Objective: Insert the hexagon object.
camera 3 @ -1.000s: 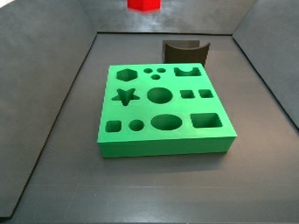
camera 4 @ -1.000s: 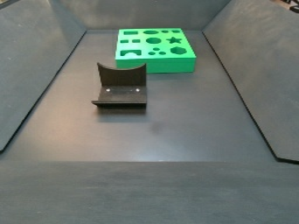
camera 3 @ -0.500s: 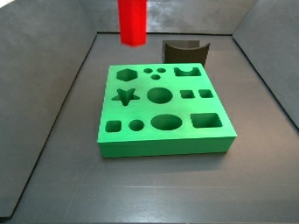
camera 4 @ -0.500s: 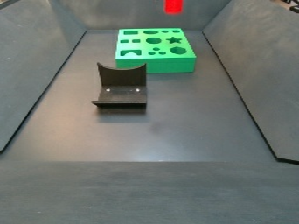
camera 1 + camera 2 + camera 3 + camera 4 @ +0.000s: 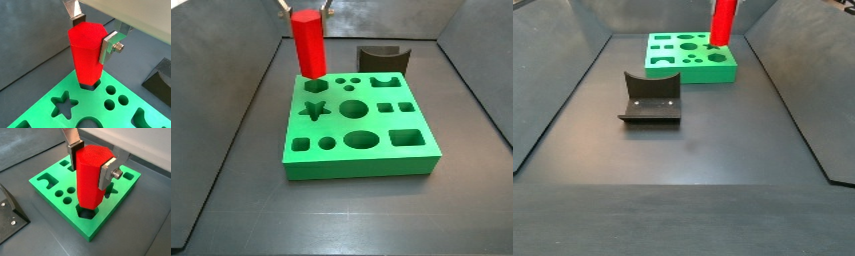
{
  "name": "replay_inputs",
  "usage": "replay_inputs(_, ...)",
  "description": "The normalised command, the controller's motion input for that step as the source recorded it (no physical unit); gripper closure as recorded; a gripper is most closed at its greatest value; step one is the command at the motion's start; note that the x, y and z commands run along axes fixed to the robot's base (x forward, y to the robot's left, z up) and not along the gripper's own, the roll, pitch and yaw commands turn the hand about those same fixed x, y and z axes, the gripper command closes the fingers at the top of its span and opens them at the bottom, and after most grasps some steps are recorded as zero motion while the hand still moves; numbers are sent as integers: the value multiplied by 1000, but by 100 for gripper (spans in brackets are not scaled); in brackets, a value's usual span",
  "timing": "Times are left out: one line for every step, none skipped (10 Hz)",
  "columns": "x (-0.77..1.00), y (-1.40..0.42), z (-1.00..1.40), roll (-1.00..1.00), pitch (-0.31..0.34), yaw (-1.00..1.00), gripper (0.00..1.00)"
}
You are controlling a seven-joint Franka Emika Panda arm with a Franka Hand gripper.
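Observation:
The hexagon object, a tall red peg (image 5: pixel 85 55), stands upright between my gripper's (image 5: pixel 93 34) two silver fingers, which are shut on its upper part. It also shows in a wrist view (image 5: pixel 90 178) and in both side views (image 5: pixel 309 45) (image 5: pixel 723 22). Its lower end hangs a little above the hexagonal hole (image 5: pixel 89 86) at a corner of the green board (image 5: pixel 358 166). The board has several shaped holes: a star (image 5: pixel 315 110), circles, squares, an oval. In a side view only the fingertips (image 5: pixel 322 5) show at the frame's edge.
The dark fixture (image 5: pixel 651 98) stands on the floor beside the green board (image 5: pixel 700 72); it also shows in a side view (image 5: pixel 382 58) and in both wrist views (image 5: pixel 157 80) (image 5: pixel 10 213). Sloping grey walls enclose the dark floor.
The gripper has come down with the red peg, from high above the bin to a little above the hexagonal hole at the board's corner. The board and fixture have not moved.

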Motion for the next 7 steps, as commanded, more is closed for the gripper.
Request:
replay_inputs(3,37,-263,-31,0,0,100)
replay_inputs(9,63,-369,-110,0,-3,100)
replay_inputs(0,114,-454,-241,0,-23,100)
replay_inputs(0,154,-383,-299,0,-51,100)
replay_inputs(0,143,-297,-250,0,-43,100)
replay_inputs(0,120,-254,-187,0,-9,100)
replay_inputs(0,60,-289,-123,0,0,100)
